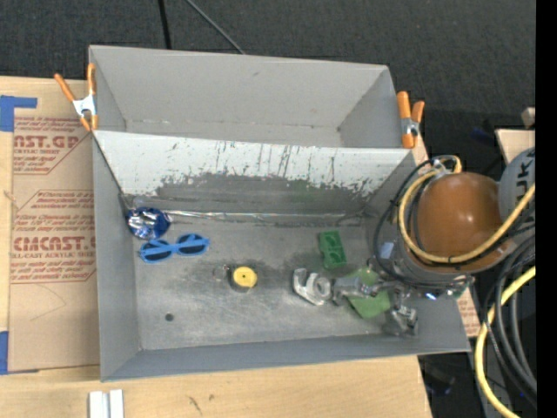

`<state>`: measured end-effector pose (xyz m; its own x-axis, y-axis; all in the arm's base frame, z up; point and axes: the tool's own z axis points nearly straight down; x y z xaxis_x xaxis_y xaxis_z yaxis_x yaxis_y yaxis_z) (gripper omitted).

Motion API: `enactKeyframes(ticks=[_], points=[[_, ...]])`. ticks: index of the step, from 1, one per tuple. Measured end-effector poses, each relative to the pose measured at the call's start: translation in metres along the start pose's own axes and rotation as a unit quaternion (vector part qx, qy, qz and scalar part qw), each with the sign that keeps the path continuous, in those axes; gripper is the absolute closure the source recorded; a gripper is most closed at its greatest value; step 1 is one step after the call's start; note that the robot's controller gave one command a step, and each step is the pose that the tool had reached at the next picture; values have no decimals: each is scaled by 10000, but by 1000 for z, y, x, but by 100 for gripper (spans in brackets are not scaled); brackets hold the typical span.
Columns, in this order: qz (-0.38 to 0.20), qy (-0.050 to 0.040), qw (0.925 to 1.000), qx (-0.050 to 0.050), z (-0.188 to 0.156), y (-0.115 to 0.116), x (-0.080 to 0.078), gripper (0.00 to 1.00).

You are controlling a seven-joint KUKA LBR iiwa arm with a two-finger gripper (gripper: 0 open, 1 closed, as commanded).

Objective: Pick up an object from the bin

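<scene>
The pincer is spotted low in the near right corner of the bin, under the arm's orange cover. Whether it is apart or together cannot be told. A pale green flat piece is found right against it on its left, with a silver metal part just beyond. A yellow disc is seen mid-floor. Farther back, a green brick; far left, a blue looped piece and a blue-and-white wad.

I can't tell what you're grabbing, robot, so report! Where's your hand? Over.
Hand low in grey metal bin, lower right corner. Pale green flat plastic piece beside it, not confirmed held. Silver bent metal piece and dark green rectangular block close by.
</scene>
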<state>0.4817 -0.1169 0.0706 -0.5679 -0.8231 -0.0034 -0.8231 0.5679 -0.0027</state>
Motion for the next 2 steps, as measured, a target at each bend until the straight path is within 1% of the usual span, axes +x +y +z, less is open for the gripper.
enactKeyframes(ticks=[1,2], points=[[9,7,10000,-21,1,1,1,100],[4,-16,10000,6,0,0,-1,0]])
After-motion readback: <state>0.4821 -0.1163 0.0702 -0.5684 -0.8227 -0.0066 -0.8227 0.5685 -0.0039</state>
